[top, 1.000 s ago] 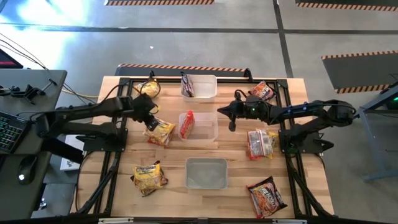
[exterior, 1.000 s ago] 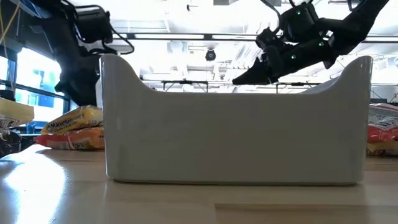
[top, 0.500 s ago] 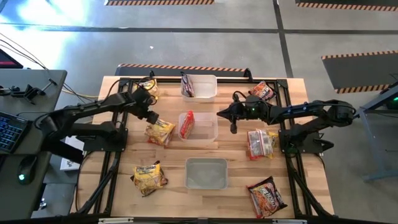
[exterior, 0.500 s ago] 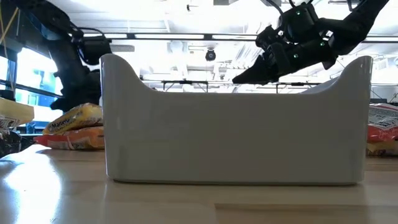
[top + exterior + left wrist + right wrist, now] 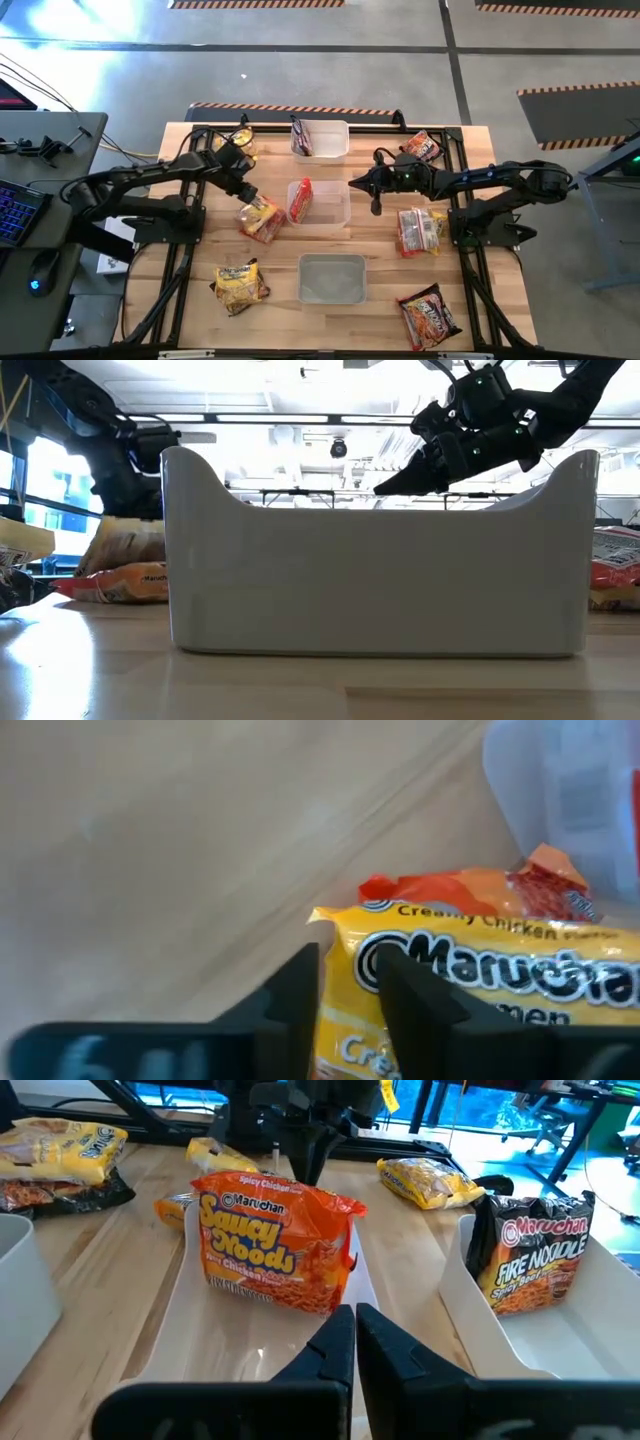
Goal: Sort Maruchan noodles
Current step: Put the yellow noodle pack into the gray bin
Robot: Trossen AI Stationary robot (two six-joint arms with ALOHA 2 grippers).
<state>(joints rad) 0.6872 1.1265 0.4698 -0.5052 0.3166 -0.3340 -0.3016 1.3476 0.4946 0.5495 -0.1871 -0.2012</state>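
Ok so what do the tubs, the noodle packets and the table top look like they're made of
Tubs: likely translucent plastic, smooth and slightly frosted; the table shows through.
Noodle packets: thin glossy plastic film, crinkled, with printed labels.
Table top: seemingly pale wood with visible plank seams and a light sheen.

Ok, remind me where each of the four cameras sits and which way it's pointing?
High view: overhead, straight down on the table; both arms show.
Low view: table height, facing the near tub; arms above.
Left wrist view: past the left tool at a yellow packet.
Right wrist view: past the shut right tool at the orange packet in the middle tub.
Shared: high and right wrist views both show the orange packet.
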